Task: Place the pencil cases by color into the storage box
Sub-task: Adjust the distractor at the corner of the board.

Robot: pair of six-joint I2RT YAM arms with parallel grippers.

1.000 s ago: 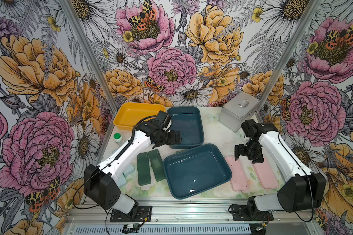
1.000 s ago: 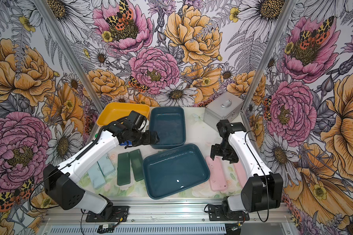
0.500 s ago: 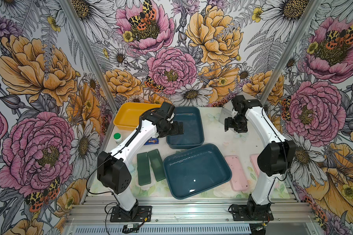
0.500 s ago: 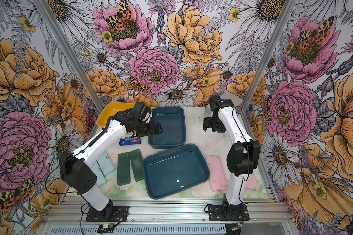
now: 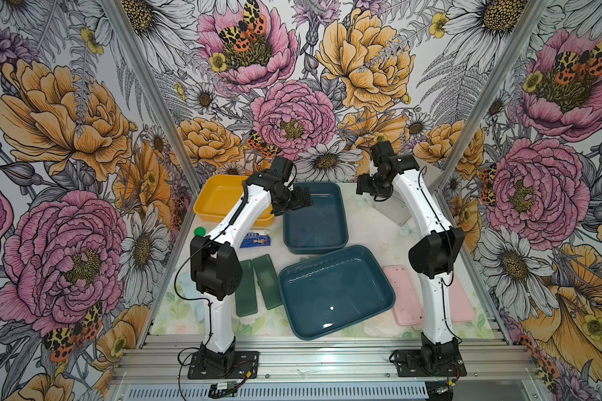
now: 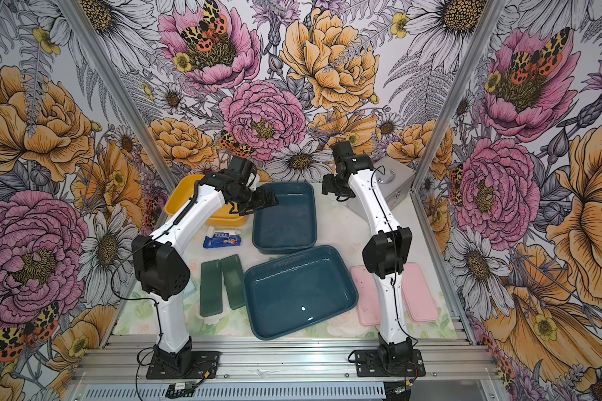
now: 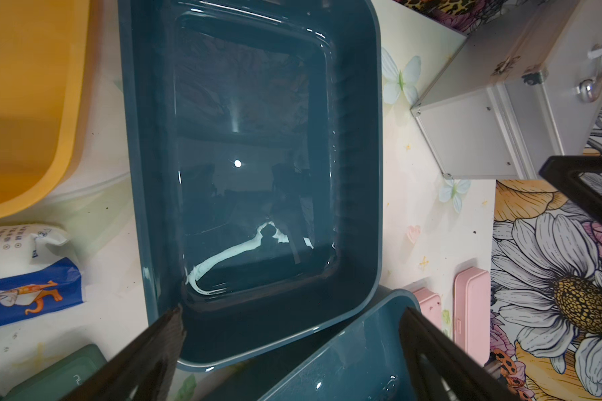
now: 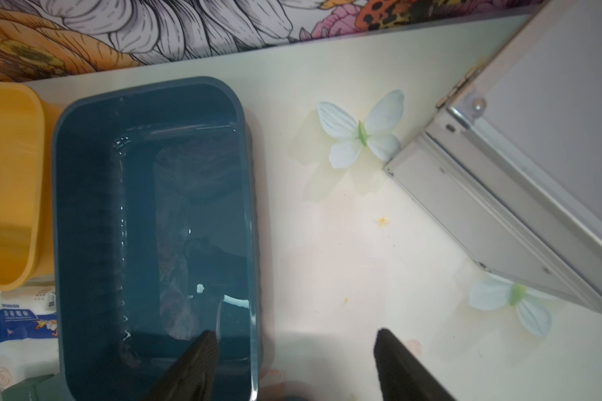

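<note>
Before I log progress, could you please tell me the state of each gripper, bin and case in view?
left gripper: open, empty
right gripper: open, empty
far teal bin: empty
near teal bin: empty
yellow bin: empty where visible
green pencil cases: closed, flat on the table
pink pencil cases: closed, flat on the table
metal case: lid shut

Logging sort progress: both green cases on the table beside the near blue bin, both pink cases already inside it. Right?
Not quite. The pink cases are not inside the near blue bin. They lie flat on the table beside it, on the right arm's side, and the bin is empty. Both top views show this. The green cases are on the table beside the bin, as you said.
</note>
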